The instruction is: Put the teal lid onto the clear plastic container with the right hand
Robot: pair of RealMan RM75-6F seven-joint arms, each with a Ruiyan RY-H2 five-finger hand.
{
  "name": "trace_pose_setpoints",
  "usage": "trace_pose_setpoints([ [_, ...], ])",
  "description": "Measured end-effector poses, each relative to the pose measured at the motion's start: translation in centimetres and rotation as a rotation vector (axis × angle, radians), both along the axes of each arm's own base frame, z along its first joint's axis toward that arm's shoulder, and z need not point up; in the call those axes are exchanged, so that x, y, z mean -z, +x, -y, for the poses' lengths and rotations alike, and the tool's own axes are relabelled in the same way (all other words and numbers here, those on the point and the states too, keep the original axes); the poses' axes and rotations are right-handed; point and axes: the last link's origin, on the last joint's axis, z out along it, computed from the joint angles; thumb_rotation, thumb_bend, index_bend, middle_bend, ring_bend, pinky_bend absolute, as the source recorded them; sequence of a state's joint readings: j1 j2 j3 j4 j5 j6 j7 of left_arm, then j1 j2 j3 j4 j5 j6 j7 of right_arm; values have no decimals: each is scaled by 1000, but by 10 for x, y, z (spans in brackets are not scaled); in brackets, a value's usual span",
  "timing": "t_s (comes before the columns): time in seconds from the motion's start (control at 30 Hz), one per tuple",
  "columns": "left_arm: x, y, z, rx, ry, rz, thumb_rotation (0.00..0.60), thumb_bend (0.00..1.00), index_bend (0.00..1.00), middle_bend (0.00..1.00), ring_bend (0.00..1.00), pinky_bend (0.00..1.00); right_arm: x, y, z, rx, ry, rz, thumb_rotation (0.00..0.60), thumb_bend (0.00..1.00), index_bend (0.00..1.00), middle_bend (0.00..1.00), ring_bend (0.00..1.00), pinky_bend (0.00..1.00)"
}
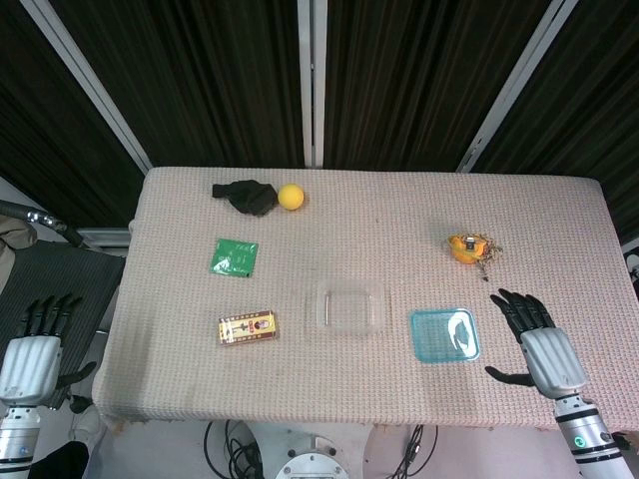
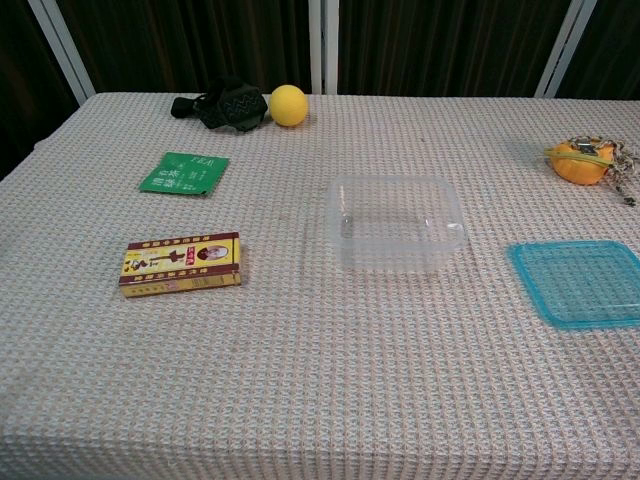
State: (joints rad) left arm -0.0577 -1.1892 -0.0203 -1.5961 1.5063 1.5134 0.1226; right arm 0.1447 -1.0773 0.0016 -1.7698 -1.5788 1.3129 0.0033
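The teal lid (image 1: 444,334) lies flat on the table's front right; the chest view shows the lid (image 2: 582,281) at its right edge. Left of it stands the clear plastic container (image 1: 351,308), uncovered, and the same container (image 2: 397,222) sits mid-table in the chest view. My right hand (image 1: 534,342) hovers open just right of the lid, fingers spread, holding nothing. Off the table's left front corner, my left hand (image 1: 32,346) is open. Neither hand shows in the chest view.
A yellow-red box (image 1: 247,326) lies left of the container, a green packet (image 1: 233,256) behind it. A black cloth (image 1: 246,196) and yellow ball (image 1: 291,197) sit at the back. An orange object with a patterned cord lies behind the lid.
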Motion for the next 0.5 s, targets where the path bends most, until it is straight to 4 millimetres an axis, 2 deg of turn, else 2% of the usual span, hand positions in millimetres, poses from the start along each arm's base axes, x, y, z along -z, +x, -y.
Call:
trace_pose_setpoints([
  [0.2,2,2,1,4,-8,9,600,0,101,57,0,0,26,-2,12,27,163,-53,600,0,0,43,0,0],
  [0.5,1,6,0,7,-13,15,600,0,101,57,0,0,63,-3,46,20,312,-150,600,0,0,45,0,0],
])
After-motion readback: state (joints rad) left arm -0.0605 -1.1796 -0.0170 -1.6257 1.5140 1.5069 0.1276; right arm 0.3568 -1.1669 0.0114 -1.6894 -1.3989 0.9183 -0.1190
